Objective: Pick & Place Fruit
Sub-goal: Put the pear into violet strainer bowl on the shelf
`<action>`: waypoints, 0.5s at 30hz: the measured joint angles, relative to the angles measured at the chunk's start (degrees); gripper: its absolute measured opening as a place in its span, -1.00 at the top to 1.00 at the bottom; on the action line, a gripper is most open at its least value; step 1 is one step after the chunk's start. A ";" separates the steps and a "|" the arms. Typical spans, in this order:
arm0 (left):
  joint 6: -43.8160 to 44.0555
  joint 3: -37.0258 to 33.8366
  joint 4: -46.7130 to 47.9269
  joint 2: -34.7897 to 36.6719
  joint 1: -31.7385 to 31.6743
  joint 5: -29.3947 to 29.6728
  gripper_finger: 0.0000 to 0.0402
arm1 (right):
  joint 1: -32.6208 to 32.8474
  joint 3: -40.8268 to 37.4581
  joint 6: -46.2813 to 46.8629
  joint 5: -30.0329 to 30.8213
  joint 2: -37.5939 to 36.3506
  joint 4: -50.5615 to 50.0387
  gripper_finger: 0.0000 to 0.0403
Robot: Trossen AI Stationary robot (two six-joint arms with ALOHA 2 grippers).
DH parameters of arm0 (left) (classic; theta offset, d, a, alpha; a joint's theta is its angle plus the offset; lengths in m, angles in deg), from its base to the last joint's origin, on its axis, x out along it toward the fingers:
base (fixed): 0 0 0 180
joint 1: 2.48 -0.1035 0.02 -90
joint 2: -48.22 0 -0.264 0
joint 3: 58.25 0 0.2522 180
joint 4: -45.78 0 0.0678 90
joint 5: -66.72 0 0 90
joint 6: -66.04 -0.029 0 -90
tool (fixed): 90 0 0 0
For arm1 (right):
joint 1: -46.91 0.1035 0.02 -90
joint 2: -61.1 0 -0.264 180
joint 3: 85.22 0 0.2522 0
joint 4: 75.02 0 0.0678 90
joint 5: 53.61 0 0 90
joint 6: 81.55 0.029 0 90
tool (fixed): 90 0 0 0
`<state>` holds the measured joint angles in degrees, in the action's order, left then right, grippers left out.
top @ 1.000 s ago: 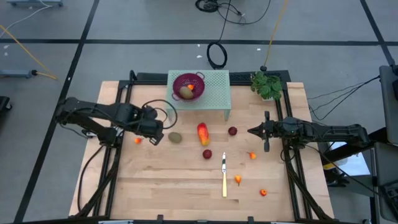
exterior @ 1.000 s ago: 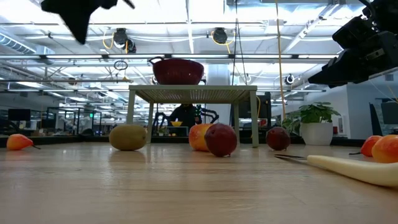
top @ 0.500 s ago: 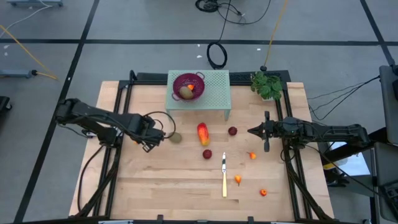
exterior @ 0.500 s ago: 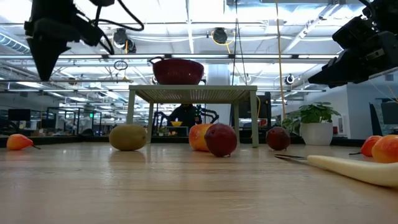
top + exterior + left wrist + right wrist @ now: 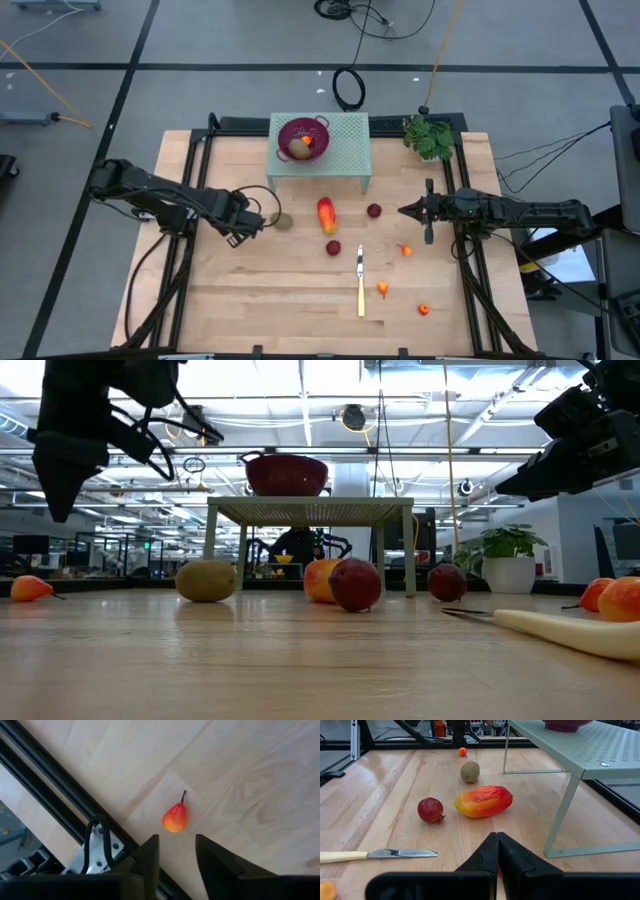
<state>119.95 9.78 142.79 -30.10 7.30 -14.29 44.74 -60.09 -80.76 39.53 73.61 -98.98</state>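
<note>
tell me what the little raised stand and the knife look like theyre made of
Raised stand: looks like pale green painted metal, matte; the top is perforated with rows of small holes and sits on thin square legs. Knife: shiny grey blade, likely metal or metallic plastic, with a smooth cream-yellow handle that looks plastic. It may be a toy.

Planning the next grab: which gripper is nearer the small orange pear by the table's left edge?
Left. The left gripper hovers right over the pear; the right gripper waits across the table, beyond the mango.
</note>
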 joint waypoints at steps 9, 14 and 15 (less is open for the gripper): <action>-2.76 -5.01 -0.95 0.00 0.00 0.04 -0.13 | -0.01 -0.01 0.23 0.00 0.00 0.00 0.98; -3.97 -7.83 -1.45 0.00 0.00 -0.60 -0.28 | 0.01 0.01 0.25 0.00 0.00 0.00 0.98; -4.95 -7.82 -1.47 0.00 -0.02 -0.63 -0.30 | -0.01 0.00 0.25 0.00 -0.01 0.00 0.98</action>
<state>115.00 1.96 141.32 -30.10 7.28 -14.92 44.73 -60.09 -80.51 39.53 73.61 -98.98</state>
